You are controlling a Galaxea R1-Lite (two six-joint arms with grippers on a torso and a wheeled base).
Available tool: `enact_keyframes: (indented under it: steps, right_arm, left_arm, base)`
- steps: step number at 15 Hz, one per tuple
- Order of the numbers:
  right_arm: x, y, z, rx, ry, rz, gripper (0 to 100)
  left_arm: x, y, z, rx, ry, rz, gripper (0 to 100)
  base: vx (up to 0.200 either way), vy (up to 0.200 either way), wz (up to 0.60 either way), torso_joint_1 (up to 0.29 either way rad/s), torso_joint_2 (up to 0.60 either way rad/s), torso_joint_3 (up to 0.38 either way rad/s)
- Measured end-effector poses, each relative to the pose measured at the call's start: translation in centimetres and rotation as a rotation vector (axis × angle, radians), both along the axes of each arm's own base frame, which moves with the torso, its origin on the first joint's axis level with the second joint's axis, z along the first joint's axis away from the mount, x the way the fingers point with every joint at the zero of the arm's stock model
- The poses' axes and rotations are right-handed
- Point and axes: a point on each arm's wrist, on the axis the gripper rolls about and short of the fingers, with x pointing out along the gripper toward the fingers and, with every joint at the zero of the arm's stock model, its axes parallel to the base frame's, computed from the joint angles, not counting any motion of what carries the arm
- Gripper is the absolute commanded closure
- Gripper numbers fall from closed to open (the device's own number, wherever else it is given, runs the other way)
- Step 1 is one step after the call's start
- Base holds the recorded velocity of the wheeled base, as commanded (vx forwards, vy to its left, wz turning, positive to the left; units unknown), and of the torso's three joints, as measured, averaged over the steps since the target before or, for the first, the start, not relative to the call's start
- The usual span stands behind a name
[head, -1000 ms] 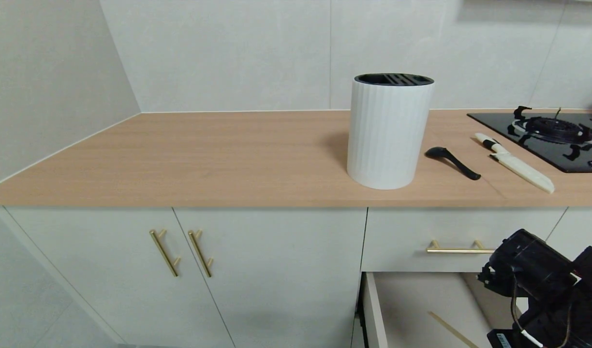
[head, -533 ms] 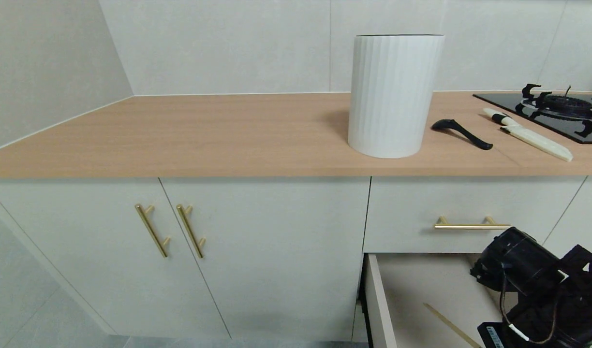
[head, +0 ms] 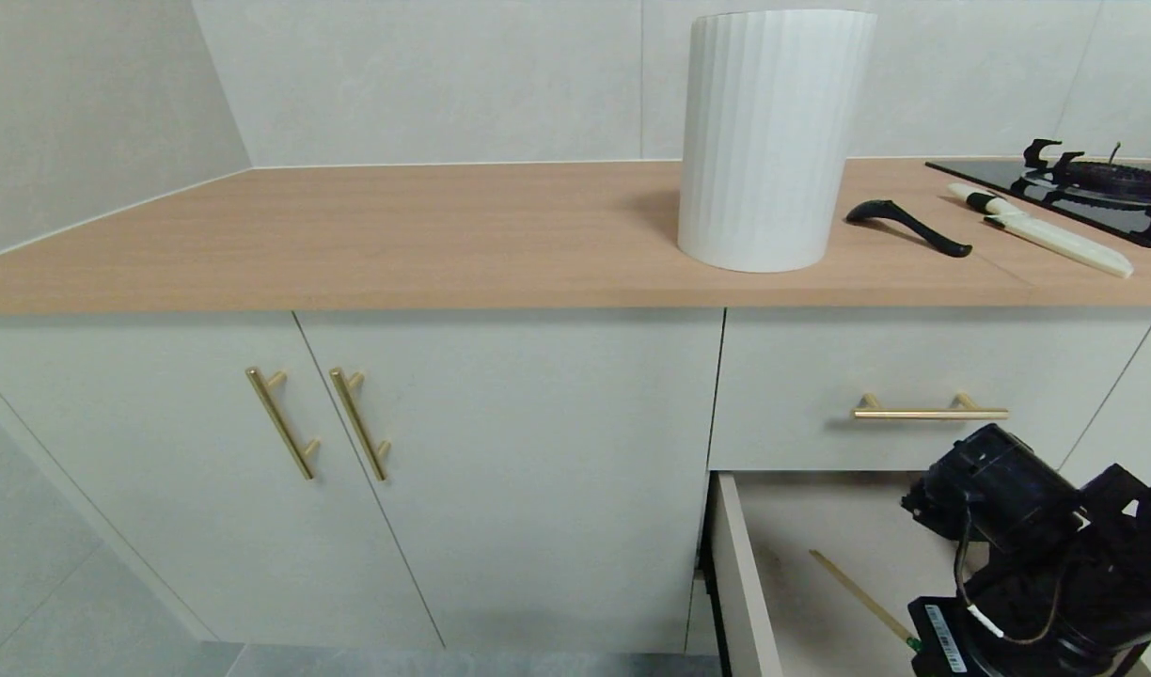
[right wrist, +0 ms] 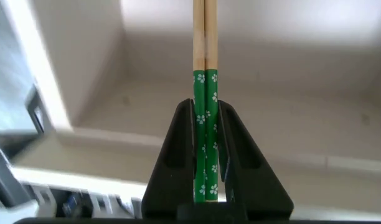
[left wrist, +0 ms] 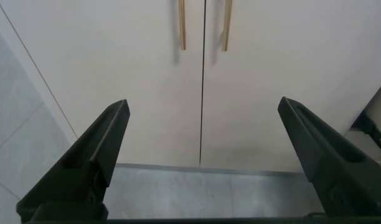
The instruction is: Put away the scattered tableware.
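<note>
My right gripper (right wrist: 205, 121) is shut on a pair of wooden chopsticks (right wrist: 205, 74) with green flowered ends. In the head view the chopsticks (head: 853, 594) slant over the inside of the open lower drawer (head: 737, 574), ahead of my right arm (head: 1008, 555). On the wooden counter (head: 397, 235) lie a black spoon (head: 905, 226) and a white knife (head: 1041, 243), both to the right of a tall white ribbed holder (head: 768, 141). My left gripper (left wrist: 203, 112) is open and holds nothing. It faces the cabinet doors low down, near the floor.
A black gas hob (head: 1093, 183) sits at the counter's far right. Two cabinet doors with gold handles (head: 317, 423) stand shut on the left. A shut upper drawer with a gold bar handle (head: 928, 412) is right above the open one.
The whole head picture has shifted: the camera has sunk lower, so the counter now looks flatter and higher. The right arm still holds the chopsticks over the open drawer.
</note>
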Motion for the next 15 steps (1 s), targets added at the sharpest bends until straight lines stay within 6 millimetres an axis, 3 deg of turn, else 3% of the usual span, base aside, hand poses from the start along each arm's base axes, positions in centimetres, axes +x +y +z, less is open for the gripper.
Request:
enact_keyframes:
  steps: [5,9,15]
  right_arm:
    - [3.7,1.7,-1.1,-0.039,-0.037,-0.008,100]
    - [7.7,3.4,-4.4,-0.124,-0.113,-0.053,100]
    - [9.4,3.6,-9.1,-0.116,-0.145,-0.071,100]
  left_arm:
    - [0.0,0.0,0.0,0.000,0.000,0.000,0]
    - [0.0,0.0,0.0,0.000,0.000,0.000,0]
    - [0.0,0.0,0.0,0.000,0.000,0.000,0]
  base:
    - [0.000,0.000,0.00,0.000,0.00,0.000]
    - [0.000,0.000,0.00,0.000,0.00,0.000]
    - [0.000,0.000,0.00,0.000,0.00,0.000]
